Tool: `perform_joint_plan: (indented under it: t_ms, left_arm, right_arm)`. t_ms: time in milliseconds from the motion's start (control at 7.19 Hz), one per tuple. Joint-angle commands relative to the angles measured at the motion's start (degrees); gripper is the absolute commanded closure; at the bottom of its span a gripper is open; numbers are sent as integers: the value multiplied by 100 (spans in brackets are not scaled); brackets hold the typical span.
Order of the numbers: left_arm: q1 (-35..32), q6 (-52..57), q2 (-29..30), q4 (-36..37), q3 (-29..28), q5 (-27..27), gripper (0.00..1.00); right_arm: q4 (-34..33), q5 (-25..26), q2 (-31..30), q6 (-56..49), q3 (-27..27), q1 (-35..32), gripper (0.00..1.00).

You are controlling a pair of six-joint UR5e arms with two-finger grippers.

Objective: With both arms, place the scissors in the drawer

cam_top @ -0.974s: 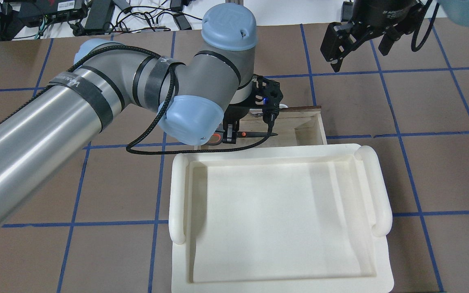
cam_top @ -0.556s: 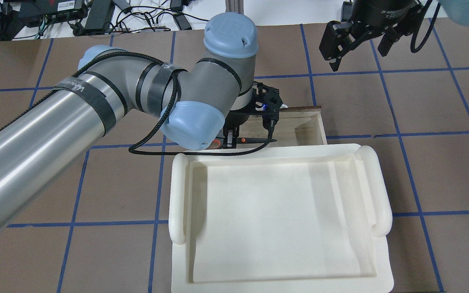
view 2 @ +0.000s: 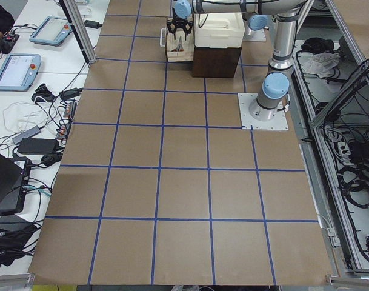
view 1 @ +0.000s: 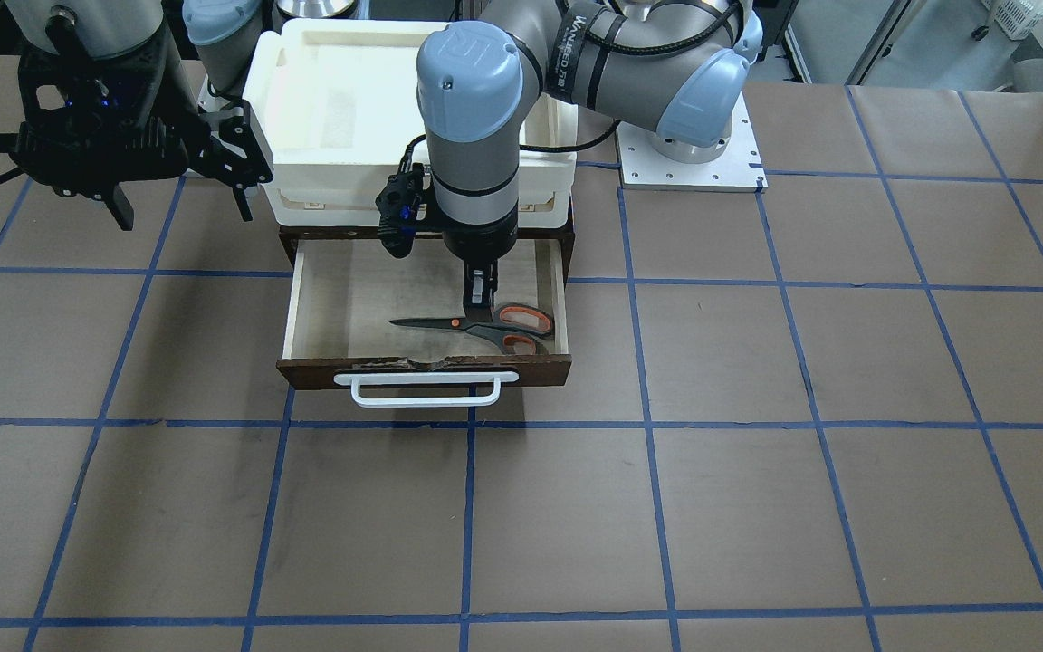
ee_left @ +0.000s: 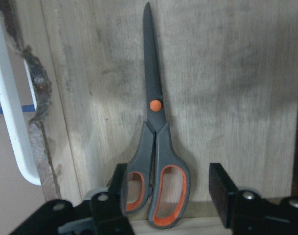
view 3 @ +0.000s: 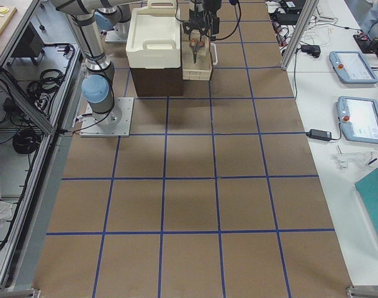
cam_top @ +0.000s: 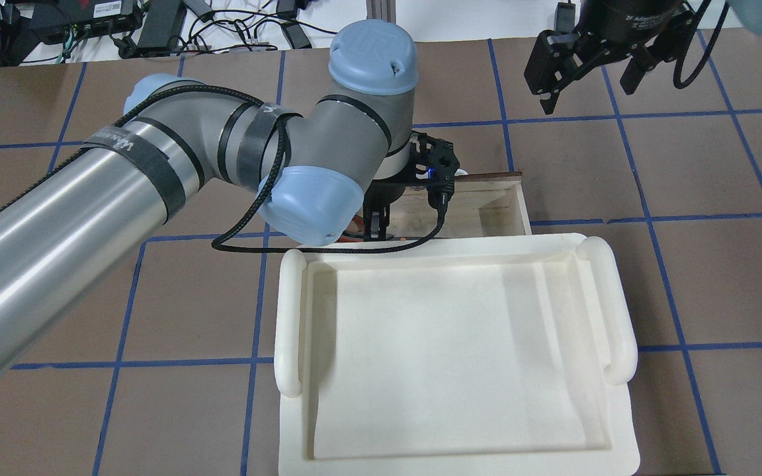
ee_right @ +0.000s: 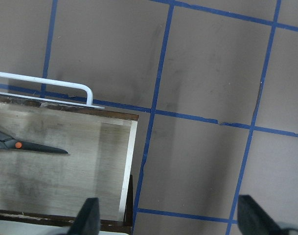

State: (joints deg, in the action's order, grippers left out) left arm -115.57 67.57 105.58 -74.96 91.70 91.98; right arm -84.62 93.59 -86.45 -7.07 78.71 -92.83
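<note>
Found scissors [view 1: 485,326] lying flat on drawer [view 1: 340,308] floor. Noted left gripper [ee_left: 169,193] parted astride the handles, right gripper [cam_top: 587,71] spread wide beside drawer. Risk on lifting away: catching a handle loop with a finger, dragging scissors askew or out.

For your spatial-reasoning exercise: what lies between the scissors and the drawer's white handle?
In the left wrist view, a strip of bare floor and then the chipped dark front board separate the scissors from the handle.
</note>
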Motion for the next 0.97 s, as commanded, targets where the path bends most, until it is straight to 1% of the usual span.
perform_joint_plan:
  t_ms: [0, 139, 278, 417, 556, 695, 834]
  left_arm:
    - [52, -224, -73, 25, -91, 22, 35]
    - [156, -618, -160, 42, -187, 30, 35]
    - [349, -1335, -257, -1, -249, 13, 35]
    - [621, -2178, -336, 7, -267, -4, 35]
    - [919, -3178, -467, 60, -284, -22, 30]
    - [1305, -3980, -590, 60, -319, -431, 0]
    - [1726, -4397, -661, 60, -328, -635, 0]
  right_arm:
    - [15, -16, -4, 249, 4, 19, 0]
    - [-54, -164, -4, 345, 12, 19, 0]
    - [-64, -287, -4, 355, 13, 37, 0]
    - [-81, -288, -4, 320, 21, 54, 0]
    - [-81, -280, -4, 285, 21, 133, 0]
    - [-55, -306, -12, 293, 21, 247, 0]
    - [-55, -315, -12, 320, 39, 248, 0]
